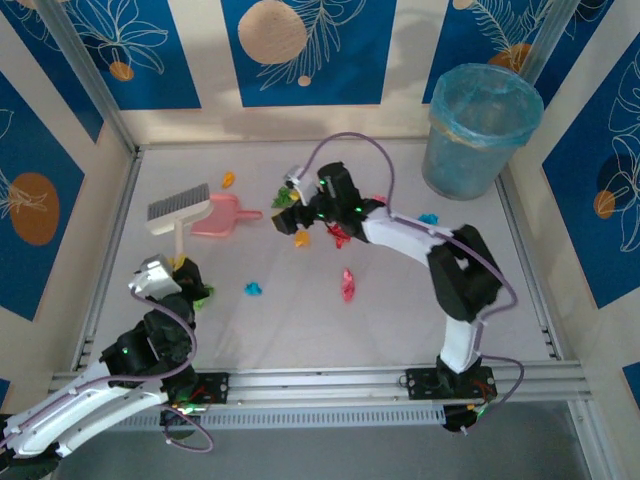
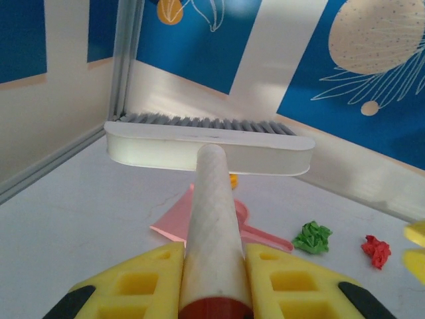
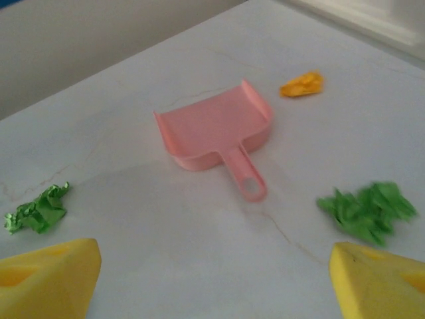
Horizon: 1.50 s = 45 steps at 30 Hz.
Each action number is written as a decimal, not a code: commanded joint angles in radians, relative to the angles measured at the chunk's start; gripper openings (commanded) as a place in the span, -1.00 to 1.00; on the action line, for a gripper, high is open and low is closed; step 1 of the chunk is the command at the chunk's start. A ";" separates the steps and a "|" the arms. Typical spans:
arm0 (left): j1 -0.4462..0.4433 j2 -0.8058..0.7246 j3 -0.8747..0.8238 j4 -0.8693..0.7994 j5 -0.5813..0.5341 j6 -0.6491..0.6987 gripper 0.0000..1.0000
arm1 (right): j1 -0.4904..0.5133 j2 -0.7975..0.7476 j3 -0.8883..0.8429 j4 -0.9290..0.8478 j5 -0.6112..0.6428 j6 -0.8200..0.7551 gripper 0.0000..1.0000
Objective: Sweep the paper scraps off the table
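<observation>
The step in hand looks like tool pickup: the brush is secured, the dustpan is not yet taken and no scrap is gathered. At the counter's (image 1: 400,320) 9 o'clock side, the left fingers (image 2: 133,282) are clamped narrow on the handle of the brush (image 1: 180,210), with its bristle head at 12 o'clock from them. At 3 o'clock of that head the pink dustpan (image 3: 216,133) lies flat, handle toward the right arm. The right fingers (image 3: 50,276) hover spread wide, touching nothing, with the pan's handle at 9 o'clock of them. The paper scraps (image 1: 348,285) lie loose mid-counter: orange beyond the pan, green either side of the right fingers, red and cyan nearer. Next, I judge, the right fingers must descend and pinch that thin handle.
</observation>
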 commanded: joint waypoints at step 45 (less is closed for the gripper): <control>0.017 -0.055 -0.020 0.020 -0.008 -0.019 -1.00 | 0.141 0.775 1.067 -0.713 0.244 -0.250 0.34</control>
